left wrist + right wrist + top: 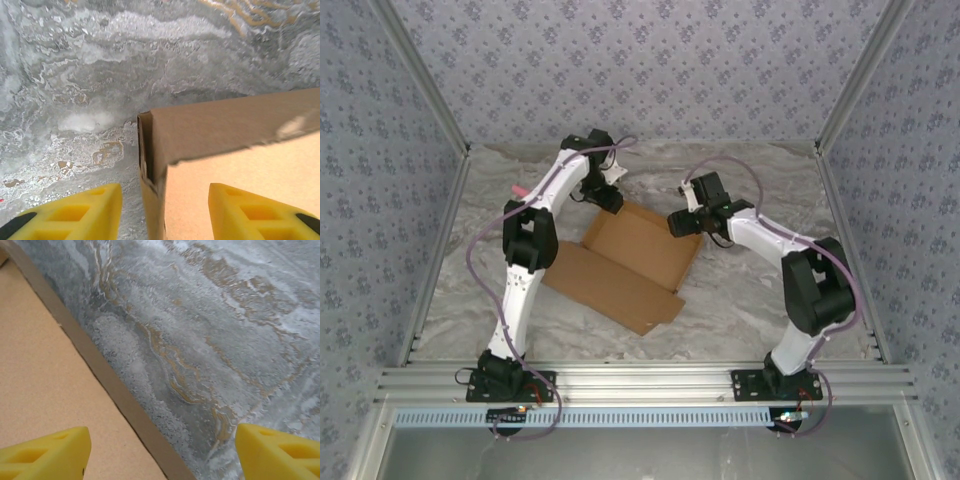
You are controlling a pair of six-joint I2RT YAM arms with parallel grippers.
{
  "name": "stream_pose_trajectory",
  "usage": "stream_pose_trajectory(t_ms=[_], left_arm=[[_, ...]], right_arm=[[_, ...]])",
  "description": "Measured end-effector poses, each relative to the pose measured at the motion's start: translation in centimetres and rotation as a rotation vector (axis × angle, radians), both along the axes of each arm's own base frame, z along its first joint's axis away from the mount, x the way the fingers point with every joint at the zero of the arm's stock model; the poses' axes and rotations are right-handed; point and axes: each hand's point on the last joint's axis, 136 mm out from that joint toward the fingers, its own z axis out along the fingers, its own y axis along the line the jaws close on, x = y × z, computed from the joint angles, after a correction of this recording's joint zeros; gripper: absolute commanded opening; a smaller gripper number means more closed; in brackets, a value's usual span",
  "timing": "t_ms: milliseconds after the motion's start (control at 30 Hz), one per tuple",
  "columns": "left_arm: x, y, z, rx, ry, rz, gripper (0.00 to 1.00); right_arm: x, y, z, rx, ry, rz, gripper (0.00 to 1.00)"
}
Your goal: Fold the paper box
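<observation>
The left gripper [164, 192] is holding its fingers apart around a raised corner of the paper box [632, 258]. The right gripper [162, 432] is hanging wide open over the box's edge.

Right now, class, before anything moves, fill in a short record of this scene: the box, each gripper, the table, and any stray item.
Paper box: brown cardboard, partly folded, mid-table, flap raised at far left corner
Left gripper: open, jaws straddling that raised flap
Right gripper: open above the box's right edge, one finger over cardboard, one over table
Table: grey marbled surface
Stray item: pink stick, far left, apart from the box
</observation>
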Motion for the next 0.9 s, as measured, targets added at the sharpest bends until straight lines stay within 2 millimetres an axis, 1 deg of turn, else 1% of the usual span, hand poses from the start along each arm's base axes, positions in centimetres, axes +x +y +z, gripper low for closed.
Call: stream_pose_trajectory(t_ms=[167,367,500,667,767,800,900], left_arm=[[0.7,-0.6,1.5,-0.035,-0.037,-0.003,0.54],[1.6,-1.4,3.5,-0.079,-0.086,-0.006,0.56],[2.4,-1.7,4.8,-0.111,-0.120,0.008,0.56],[3.2,-1.5,6.7,-0.142,-0.170,0.030,0.57],[3.3,-1.1,9.1,-0.161,-0.214,0.042,0.57],[3.3,-1.0,10.2,-0.171,-0.237,0.047,0.57],[2.6,-0.4,13.4,-0.194,-0.299,0.054,0.58]], right_arm=[[1.3,1.6,-1.3,-0.040,0.017,0.054,0.75],[1.8,1.7,-3.3,-0.085,0.060,0.076,0.70],[2.3,2.0,-4.1,-0.091,0.076,0.088,0.67],[2.5,2.4,-5.2,-0.086,0.107,0.098,0.66],[3.1,2.6,-5.8,-0.084,0.118,0.091,0.61],[3.2,2.5,-5.9,-0.078,0.122,0.083,0.60],[3.7,1.6,-6.1,-0.055,0.140,0.039,0.55]])
